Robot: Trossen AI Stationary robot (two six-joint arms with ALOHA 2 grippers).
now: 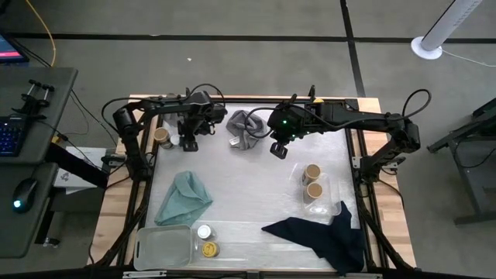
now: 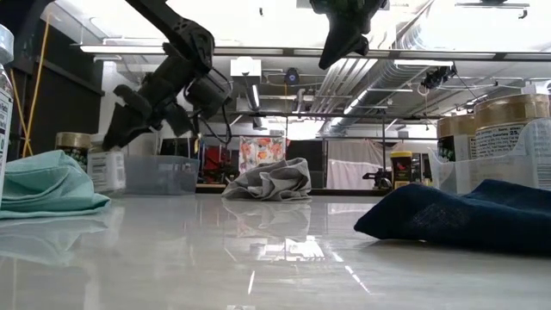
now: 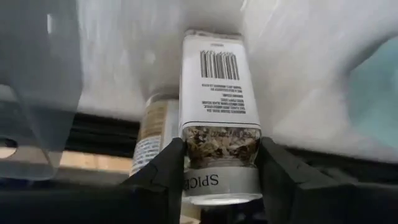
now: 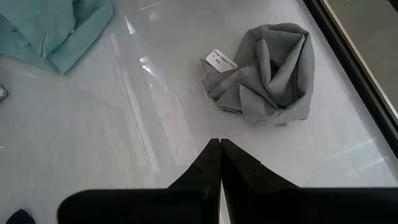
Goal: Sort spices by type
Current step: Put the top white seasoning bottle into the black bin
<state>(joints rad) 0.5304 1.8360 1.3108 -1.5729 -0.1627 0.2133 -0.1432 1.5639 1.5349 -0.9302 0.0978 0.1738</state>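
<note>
white tabletop [image 1: 240, 186] lies open through its middle, between the teal cloth [image 1: 183, 197] and the navy cloth [image 1: 322, 234], which lies at the near edge; the near edge is the crowded one.

the left gripper [image 1: 188, 139] is down at the far left corner. its two dark fingers [image 3: 166, 168] press on either side of a spice jar [image 3: 219, 112], partly closed around it. this jar is clear, with a white barcoded label, dry flakes showing through the glass and a white cap lettered "spice". a second jar with a tan-brown top [image 1: 162, 137] stands just beside it, near the table's left edge, so there is little room on that side.

two more tan-topped jars [image 1: 312, 180] stand in a clear tray at the right. a white-capped jar [image 1: 204, 231] and a yellow-capped jar [image 1: 209, 249] stand on the tabletop along the near edge, next to a grey bin [image 1: 163, 246].

the right gripper [image 1: 278, 149] hangs above the table's far middle, its fingers [image 4: 211, 163] pressed together with nothing between them. the crumpled grey cloth [image 1: 245, 128] lies between the two grippers, just beside the right one.
</note>
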